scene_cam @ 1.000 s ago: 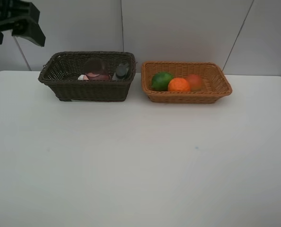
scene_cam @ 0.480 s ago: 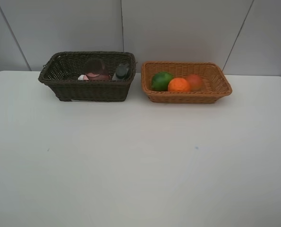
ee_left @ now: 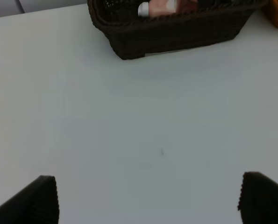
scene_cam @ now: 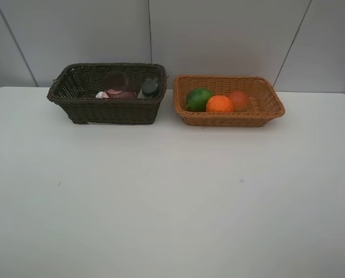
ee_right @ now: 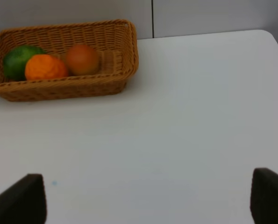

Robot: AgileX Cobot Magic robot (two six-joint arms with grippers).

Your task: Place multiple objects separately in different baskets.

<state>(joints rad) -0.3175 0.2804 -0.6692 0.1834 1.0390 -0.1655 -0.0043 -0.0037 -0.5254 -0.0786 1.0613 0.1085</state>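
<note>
On the white surface (scene_cam: 172,197), at the far side near the wall, two woven baskets stand side by side with a small gap between them. The left one is the dark brown basket (scene_cam: 79,107), which is the deeper one. Inside it, from left to right, there is the pink bottle with white cap (scene_cam: 102,94), lying low, then the mauve cup (scene_cam: 117,81), and then the dark grey bottle (scene_cam: 150,87) close to the right wall. The right one is the light orange-tan basket (scene_cam: 265,107), more shallow. It holds the green fruit (scene_cam: 198,99), the orange (scene_cam: 220,104) just beside it and touching it, and the red-orange fruit (scene_cam: 239,99) behind the orange.

The left pincer (ee_left: 148,198) is above the bare surface in front of the dark basket; its two fingers stand wide apart and hold nothing. The right pincer (ee_right: 148,196) is also wide open and empty, above the surface in front of the tan basket.
</note>
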